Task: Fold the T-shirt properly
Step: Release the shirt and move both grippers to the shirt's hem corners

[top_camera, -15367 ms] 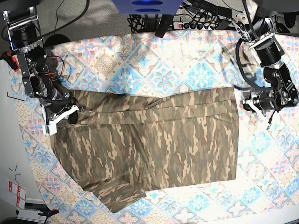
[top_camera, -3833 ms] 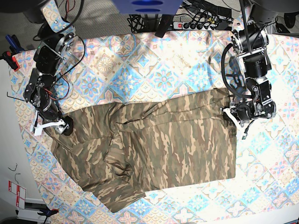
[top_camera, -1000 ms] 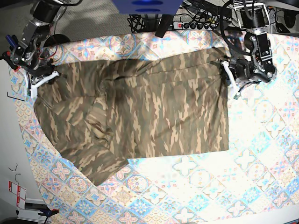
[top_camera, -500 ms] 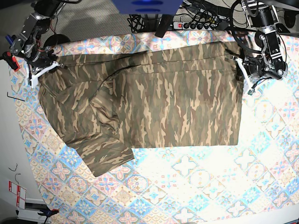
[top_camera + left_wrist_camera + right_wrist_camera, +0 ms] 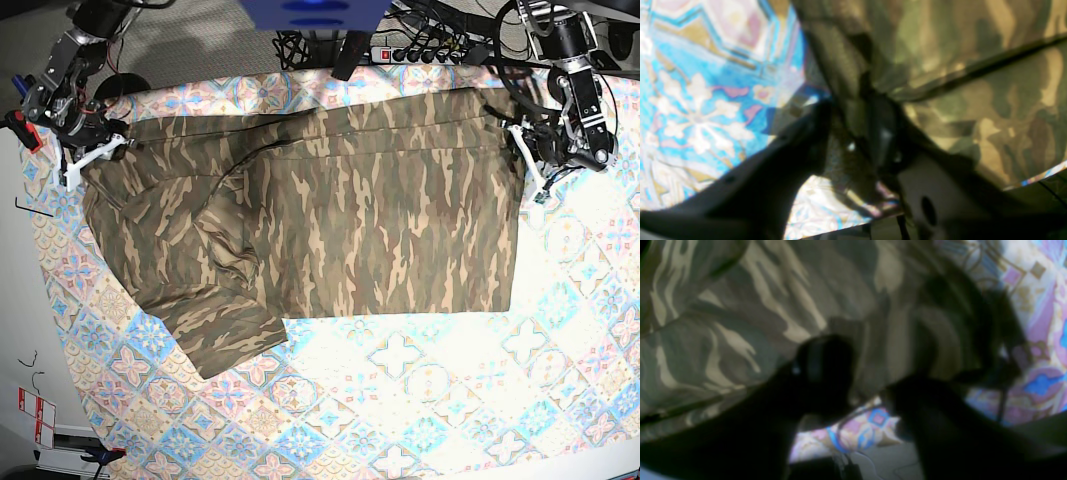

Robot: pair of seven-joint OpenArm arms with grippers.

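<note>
Right end effector [image 5: 88, 160], far-left corner: a second ago it was clamped on the top-left corner of the T-shirt [image 5: 370, 210]. Its wrist view is blurred, but the two dark fingers now stand apart with daylight between them. Read it as letting go. The camouflage hem lies right at the fingertips [image 5: 826, 356]; you cannot tell whether it still touches them.

Centre: a second ago the T-shirt already lay much as it does now. It lies flat across the far half of the tabletop [image 5: 420, 400], top edge straight and running nearly the whole width between the two arms. It has scarcely shifted in the last half second. One sleeve [image 5: 225, 335] juts toward the near-left, and a loose ridge of cloth sits just above it.

Left end effector [image 5: 530, 165], far-right corner: same story. The jaws are parted in its wrist view, with shadowed cloth edge lying between the fingers [image 5: 820, 113].

Meaning: the drag-and-spread step looks finished, and both corners are being released. The garment is laid out but not yet folded to shape. You should probably tidy the left sleeve before the next fold.

Count: one T-shirt, one protruding sleeve in view, one patterned tablecloth [image 5: 560, 330], two end effectors.
</note>
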